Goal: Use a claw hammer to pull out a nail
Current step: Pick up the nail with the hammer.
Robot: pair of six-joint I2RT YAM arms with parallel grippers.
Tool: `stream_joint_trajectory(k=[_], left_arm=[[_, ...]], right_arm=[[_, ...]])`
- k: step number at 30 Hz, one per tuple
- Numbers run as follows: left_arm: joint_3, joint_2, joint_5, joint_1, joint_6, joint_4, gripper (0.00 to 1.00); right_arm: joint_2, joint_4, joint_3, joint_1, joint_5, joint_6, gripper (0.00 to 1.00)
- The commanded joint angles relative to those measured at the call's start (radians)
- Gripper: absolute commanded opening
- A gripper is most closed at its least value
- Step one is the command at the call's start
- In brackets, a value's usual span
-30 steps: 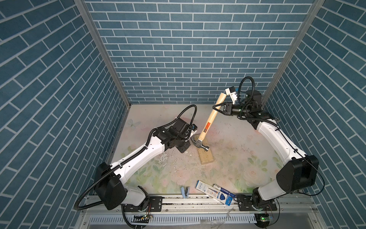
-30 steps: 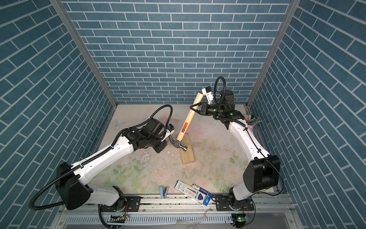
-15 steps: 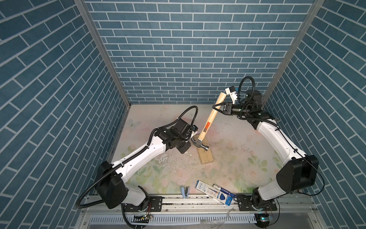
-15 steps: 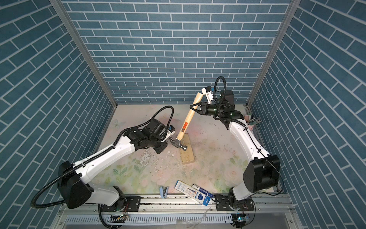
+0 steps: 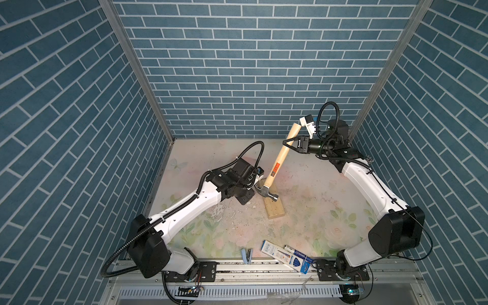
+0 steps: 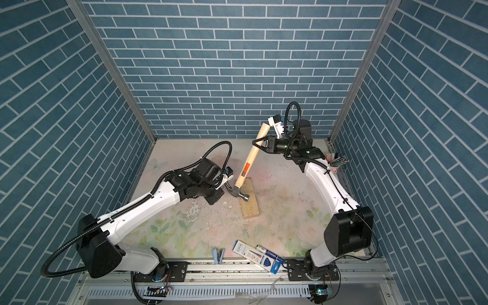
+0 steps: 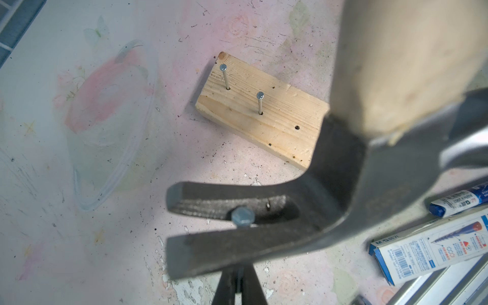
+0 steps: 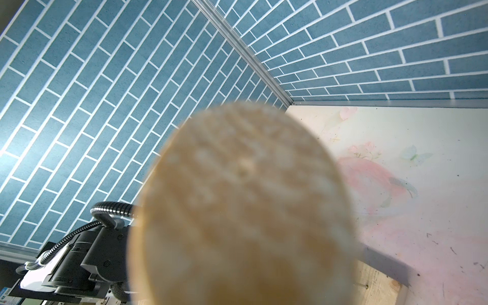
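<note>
Left gripper (image 7: 238,273) has pinched shut on the nail (image 7: 243,216) lodged in the slot of the claw hammer (image 7: 330,200), presumably to free it; right gripper (image 5: 287,144) clamps the handle steady.

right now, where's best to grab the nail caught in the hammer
Grip the shank under the fork, coming from beneath. The nail rests by its head across the slot of the claw hammer, wider than the gap, so the hidden shank is all there is to pinch; it likely slides out toward the open tips.
</note>
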Motion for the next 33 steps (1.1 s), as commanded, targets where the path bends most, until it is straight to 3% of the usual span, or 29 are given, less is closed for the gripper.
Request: stream_joint_trajectory(k=[1,7,25,33], left_arm=[[0.011,-0.002,-0.006,-0.006,0.014,-0.015,0.06],[0.012,-0.008,-0.008,-0.006,0.013,-0.013,0.00],[0.019,0.002,-0.030,-0.001,-0.021,-0.004,0.00],[0.024,-0.003,-0.048,0.047,-0.056,0.001,0.00]], right_arm=[[-0.010,0.065,0.010,0.006,-0.072,0.149,0.00],[-0.003,0.063,0.005,0.009,-0.070,0.149,0.00],[0.003,0.026,-0.016,0.027,-0.049,0.116,0.00],[-0.011,-0.034,-0.020,0.031,-0.017,0.076,0.00]])
